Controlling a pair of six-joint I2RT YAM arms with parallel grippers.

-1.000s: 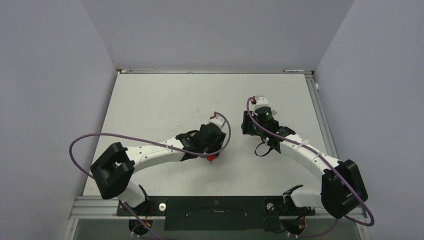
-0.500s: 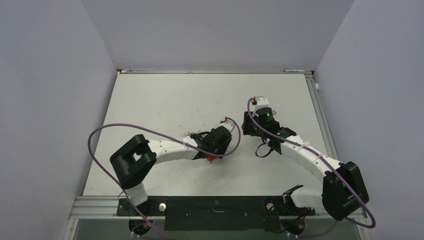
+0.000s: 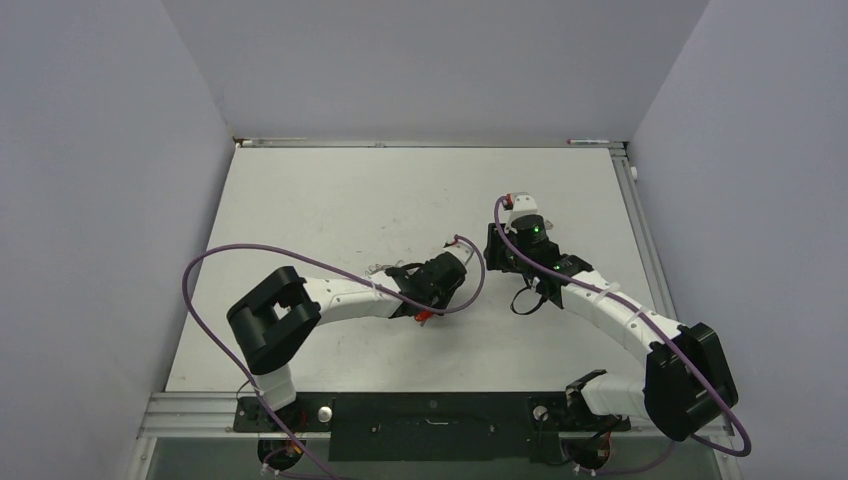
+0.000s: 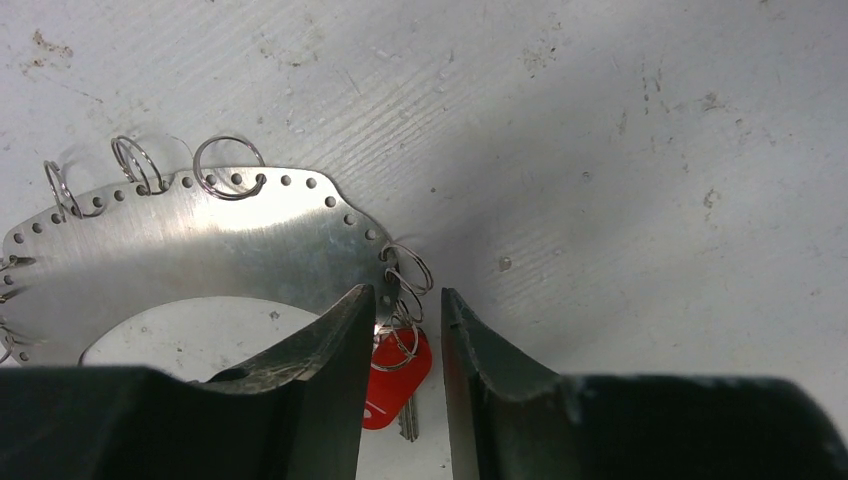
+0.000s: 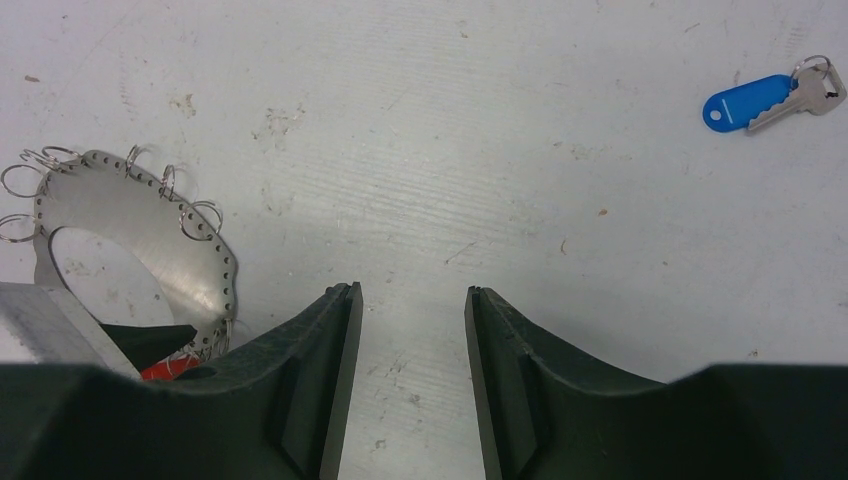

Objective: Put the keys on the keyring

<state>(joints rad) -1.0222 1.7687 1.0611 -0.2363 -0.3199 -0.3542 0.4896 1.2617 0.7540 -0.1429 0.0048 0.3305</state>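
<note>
Scuffed, stained white desk (image 3: 330, 200) inside plain pale-lilac walls (image 3: 100, 150). Left arm stretched low toward mid-desk, its dark left fingers (image 4: 330, 350) narrowly parted, gripping nothing, either side of small wire loops on the flat silvery perforated metal keyring (image 4: 200, 235). Little red-headed key (image 4: 398, 385) in that gap, half hidden; hooked or loose, cannot tell. Right arm bent inward, right fingers (image 5: 310, 380) moderately apart, empty. Blue-headed key (image 5: 745, 103) alone, well apart.
</note>
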